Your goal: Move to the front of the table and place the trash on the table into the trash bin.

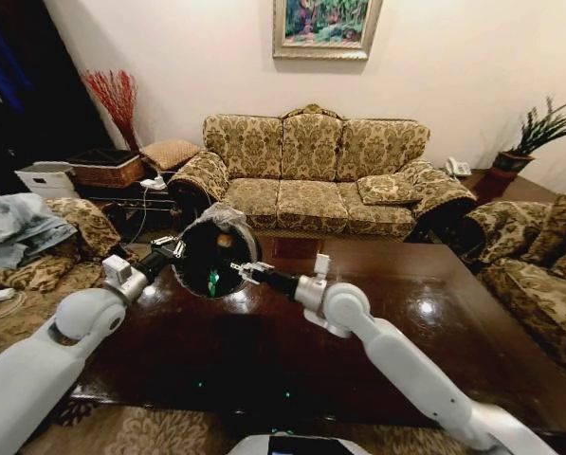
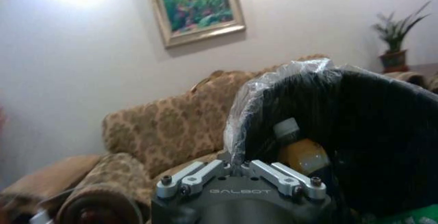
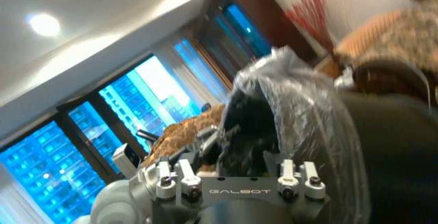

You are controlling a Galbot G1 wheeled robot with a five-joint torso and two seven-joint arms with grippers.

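While the left gripper holds the bin (image 1: 214, 256) tilted above the table (image 1: 377, 322), head view shows the right gripper (image 1: 247, 273) letting go of the opposite rim. Left wrist view: bottle (image 2: 303, 155) lies inside. Right wrist view: liner (image 3: 301, 96) bunches, so level the bin gently.

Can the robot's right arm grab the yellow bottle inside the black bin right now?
Probably not. The right end effector seems busy letting go of the rim of the round black trash bin, and the tan bottle lies deeper inside.

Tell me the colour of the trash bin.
Black, with a clear liner on its rim; the trash bin shows best in the head view.
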